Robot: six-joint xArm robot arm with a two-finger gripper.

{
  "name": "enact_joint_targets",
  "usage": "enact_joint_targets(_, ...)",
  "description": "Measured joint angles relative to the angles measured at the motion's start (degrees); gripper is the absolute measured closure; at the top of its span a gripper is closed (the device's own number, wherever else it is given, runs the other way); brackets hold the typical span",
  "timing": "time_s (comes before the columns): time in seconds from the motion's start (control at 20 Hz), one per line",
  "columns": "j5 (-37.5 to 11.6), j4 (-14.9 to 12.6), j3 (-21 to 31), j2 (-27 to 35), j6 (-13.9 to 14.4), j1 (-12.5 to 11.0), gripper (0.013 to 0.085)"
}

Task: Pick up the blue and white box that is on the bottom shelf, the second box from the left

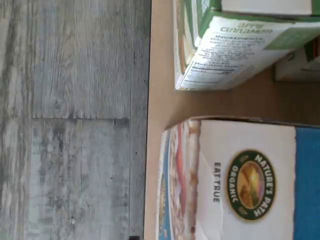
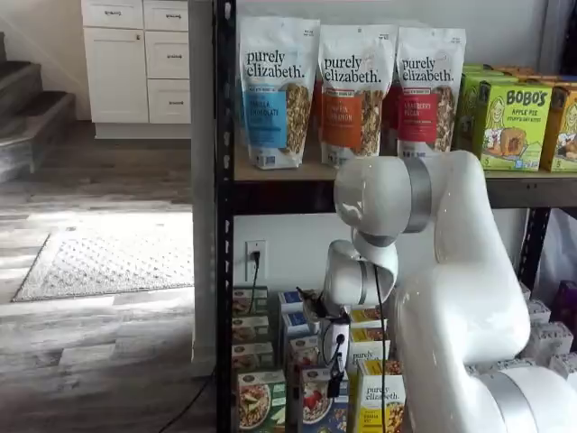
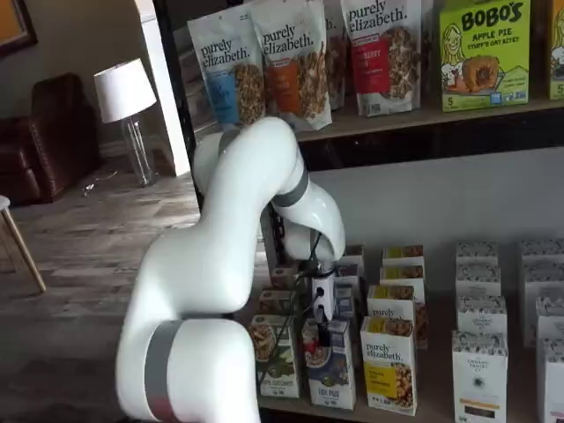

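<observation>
I was watching the arm from my station, and the gripper (image 2: 334,383) hung low in front of the bottom shelf (image 3: 423,407), its white body and black fingers (image 3: 322,335) showing in both shelf views just above the front row of small boxes. The fingers were seen side-on and partly against the boxes, so I could not tell if they were wide, narrow or already touching something. The blue and white box (image 3: 330,370) stood upright at the front edge of the shelf, between the green box (image 3: 275,357) on one side and the yellow purely elizabeth box (image 3: 389,363) on the other, all three close together. In the wrist view I saw the white top of a Nature's Path box (image 1: 235,180) with a blue band, and the green box beyond it with a gap of bare shelf board between them. I judged the step in hand was the final approach and lowering. To do it well, I would keep the fingers centred over the top of the blue box, aligned with its narrow sides, and descend slowly, because the neighbours stood so near that a finger could easily push the green or yellow box over.
</observation>
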Motion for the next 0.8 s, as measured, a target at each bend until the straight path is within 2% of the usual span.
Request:
enact_joint_targets(0.15, -0.1, 0.0, 0.1, 0.1, -0.1, 0.0, 0.013)
enact_joint_targets(0.5, -3.6, 2.7, 1.6, 0.1, -2.6, -0.2, 0.013)
enact_joint_targets(0.8, -3.7, 2.4, 1.2, 0.7, -2.7, -0.4, 0.013)
